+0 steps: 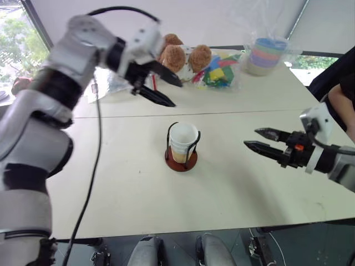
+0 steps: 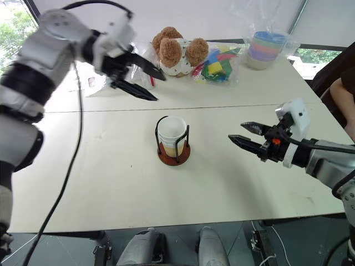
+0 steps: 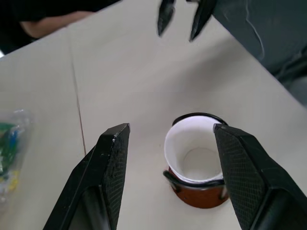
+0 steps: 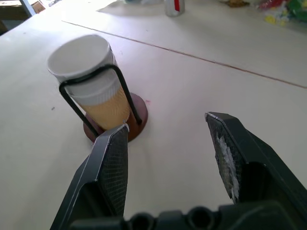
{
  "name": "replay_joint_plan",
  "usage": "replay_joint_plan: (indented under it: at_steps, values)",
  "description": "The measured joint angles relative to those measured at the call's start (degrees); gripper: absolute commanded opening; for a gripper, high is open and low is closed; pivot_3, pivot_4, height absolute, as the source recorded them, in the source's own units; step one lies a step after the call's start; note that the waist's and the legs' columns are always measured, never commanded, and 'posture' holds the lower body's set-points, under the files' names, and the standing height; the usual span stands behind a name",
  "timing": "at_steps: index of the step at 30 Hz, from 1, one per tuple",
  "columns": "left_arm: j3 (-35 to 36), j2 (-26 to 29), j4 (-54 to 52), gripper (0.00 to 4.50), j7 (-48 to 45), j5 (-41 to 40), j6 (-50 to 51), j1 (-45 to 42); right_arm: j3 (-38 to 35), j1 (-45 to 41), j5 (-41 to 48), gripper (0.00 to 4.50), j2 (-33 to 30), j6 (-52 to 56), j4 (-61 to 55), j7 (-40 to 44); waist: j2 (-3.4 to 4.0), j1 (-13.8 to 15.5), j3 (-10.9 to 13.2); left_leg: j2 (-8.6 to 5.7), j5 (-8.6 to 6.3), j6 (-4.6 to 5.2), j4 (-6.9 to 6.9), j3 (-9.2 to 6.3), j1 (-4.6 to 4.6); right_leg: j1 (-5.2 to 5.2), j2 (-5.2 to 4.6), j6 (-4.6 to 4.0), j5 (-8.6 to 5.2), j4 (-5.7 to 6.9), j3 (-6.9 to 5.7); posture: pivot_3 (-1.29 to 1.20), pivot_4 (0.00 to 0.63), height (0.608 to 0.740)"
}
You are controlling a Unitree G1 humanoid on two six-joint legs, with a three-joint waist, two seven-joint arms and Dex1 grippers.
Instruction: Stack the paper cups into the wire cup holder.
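Finishing stack | paper cups (image 1: 183,141) nested in wire cup holder (image 1: 181,160) | left gripper (image 1: 162,88) above, fingers spread, empty | right gripper (image 1: 259,139) beside, spread, empty | next: check stack seated

Our arms wore glossy white and pale grey shells with black bands at the joints. A thin black cable looped over our left arm (image 1: 66,61) and hung down. Each gripper, left (image 1: 161,86) and right (image 1: 258,138), carried two tapered black fingers (image 3: 110,177) with cross-hatched pads. An orange mark showed beside our right wrist's black housing.
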Motion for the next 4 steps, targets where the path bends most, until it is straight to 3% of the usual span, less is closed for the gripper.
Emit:
replay_joint_plan:
  at_steps: [4]
  values:
    - [7.7,7.1,-12.1,2.83,7.4,1.8,9.2,22.6,5.0,2.1,-4.7,2.77,0.0,-2.5,2.0,1.0,-0.10,-0.1,0.1,0.03,0.03,-0.06,0.03,0.03,0.17,0.10,-0.01,-0.01,0.00,0.10,0.08,0.00,0.150,0.740]
